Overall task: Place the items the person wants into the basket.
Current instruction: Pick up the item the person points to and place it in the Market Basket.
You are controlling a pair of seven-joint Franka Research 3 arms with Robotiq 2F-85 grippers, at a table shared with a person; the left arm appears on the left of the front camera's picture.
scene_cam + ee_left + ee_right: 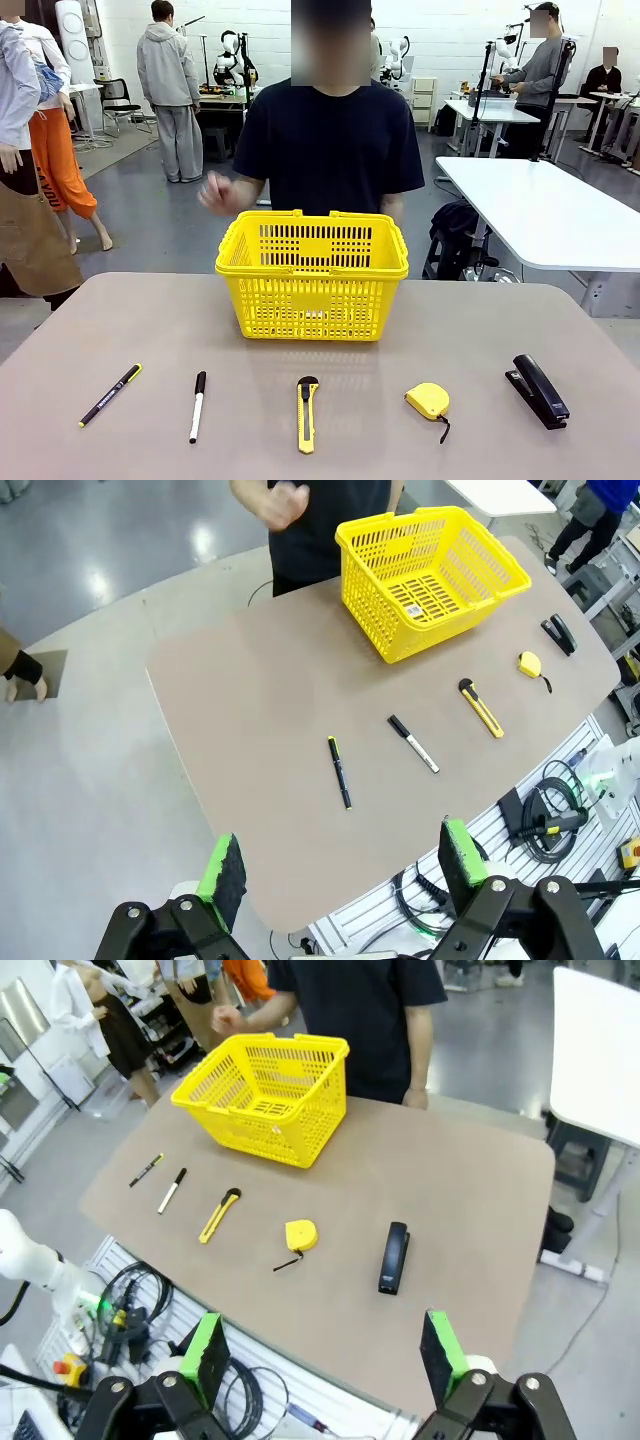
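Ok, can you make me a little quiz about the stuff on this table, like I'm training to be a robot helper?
1. True or false: the stapler lies outside the basket.
2. Which thing lies between the marker and the tape measure? A pen, B utility knife, C stapler.
3. Fill in: the left gripper and the right gripper both stand ____.
Key: 1 true; 2 B; 3 open.

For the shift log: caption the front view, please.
Person, one hand raised, behind a yellow basket; pen, marker, utility knife, tape measure and stapler in a row on the table.
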